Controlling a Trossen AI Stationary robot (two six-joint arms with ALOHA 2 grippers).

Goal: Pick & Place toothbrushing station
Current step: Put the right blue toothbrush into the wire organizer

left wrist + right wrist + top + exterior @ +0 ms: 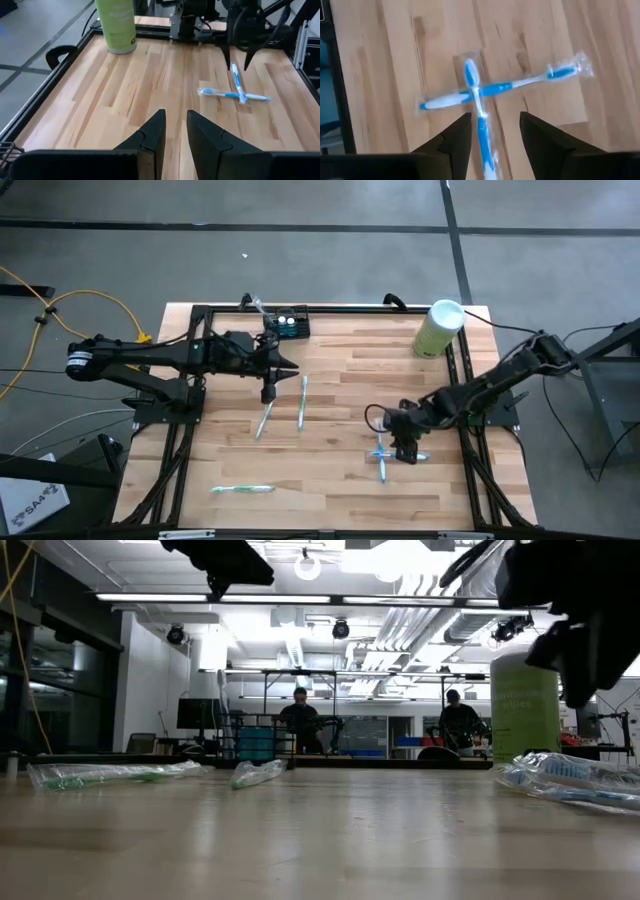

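Note:
The toothbrushing station [287, 325] is a small black slotted holder standing at the table's far edge, left of the middle. Two wrapped blue toothbrushes [385, 458] lie crossed on the table at the right [490, 90]. My right gripper [495, 117] hangs open just above them, pointing steeply down, a finger on either side of the upper brush; it holds nothing. My left gripper [175, 116] hovers over the table's middle left [290, 367], pointing toward the right edge. Its fingers stand a little apart with nothing between them.
A pale green cylinder with a white lid [440, 328] stands at the far right. Two wrapped green toothbrushes [264, 420] [302, 402] lie below my left gripper, a third [242, 489] near the front edge. People sit in the room beyond the table.

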